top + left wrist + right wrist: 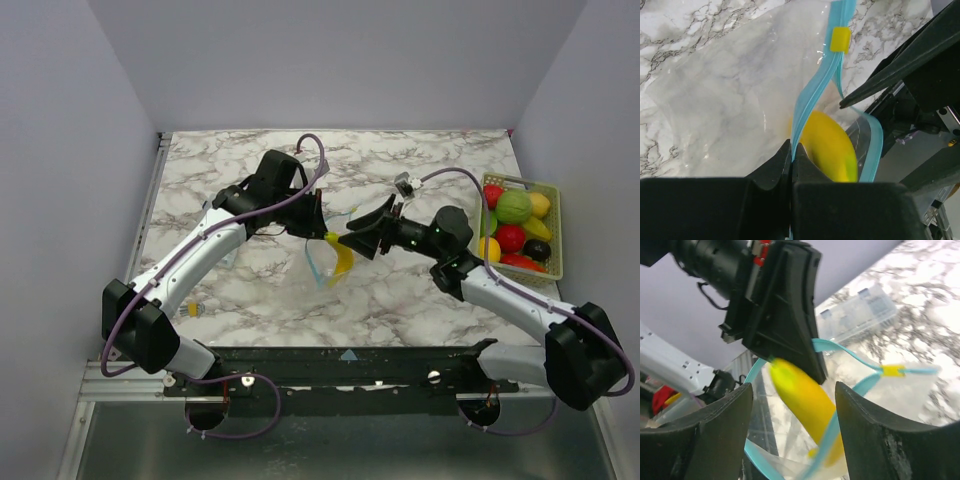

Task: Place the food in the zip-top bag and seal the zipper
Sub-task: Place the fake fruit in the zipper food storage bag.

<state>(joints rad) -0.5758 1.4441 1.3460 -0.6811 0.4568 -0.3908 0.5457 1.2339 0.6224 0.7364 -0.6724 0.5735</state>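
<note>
**Banana half into the bag mouth, right fingers wide on either side of it**

The left gripper has its fingers closed on the zipper, pinching one lip of the teal strip and holding the zip-top bag up off the surface with its mouth gaping. In the top view this happens near the middle of the marble. The left arm reaches in from 10 o'clock and the right from 3 o'clock.

The banana stands in that mouth. In the right wrist view its long axis runs from 11 o'clock down to 5 o'clock. The lower end is past the teal lips and the upper end is above them.

The right gripper is spread. One finger stands at 9 o'clock of the fruit and the other at 3 o'clock, with a gap on each side, so nothing is gripped. The yellow slider sits along the strip, away from the pinch.

The banana probably needs only to slide on along its own axis, so the right fingers should back out toward 3 o'clock without catching the free lip. The rest of the food lies in the basket at the 3 o'clock edge. The right arm is clearly nearer to it, and the left looks best kept on the strip.
</note>
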